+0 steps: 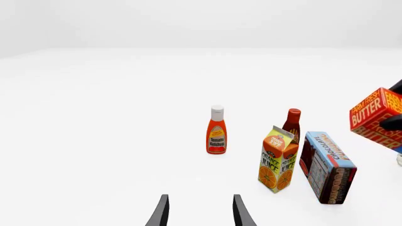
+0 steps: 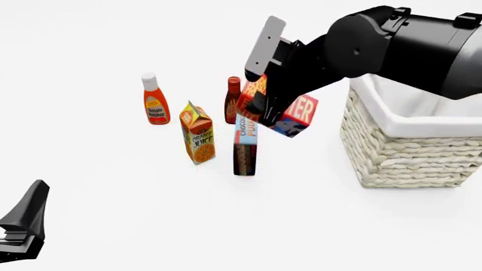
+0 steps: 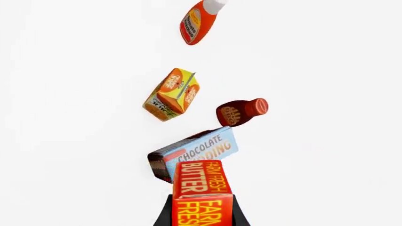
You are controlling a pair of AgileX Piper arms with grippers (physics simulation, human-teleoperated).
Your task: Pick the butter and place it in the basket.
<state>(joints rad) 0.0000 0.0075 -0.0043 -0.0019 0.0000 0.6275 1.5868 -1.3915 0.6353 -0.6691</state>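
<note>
The red-and-orange butter (image 2: 290, 113) box hangs tilted in the air above the table, with my right gripper (image 2: 265, 107) shut on it, left of the basket (image 2: 410, 152). The right wrist view shows the butter (image 3: 202, 190) clamped between the dark fingers, above the chocolate pudding box. In the left wrist view the butter (image 1: 375, 117) shows at the frame's edge, lifted. My left gripper (image 1: 199, 212) stands open with nothing between its fingers, low at the front left of the table (image 2: 22, 223).
A ketchup bottle (image 2: 155, 100), an orange juice carton (image 2: 198, 134), a dark red sauce bottle (image 2: 232, 101) and a chocolate pudding box (image 2: 245, 144) stand in a cluster under and left of the held butter. The wicker basket has a white cloth lining (image 2: 421, 110).
</note>
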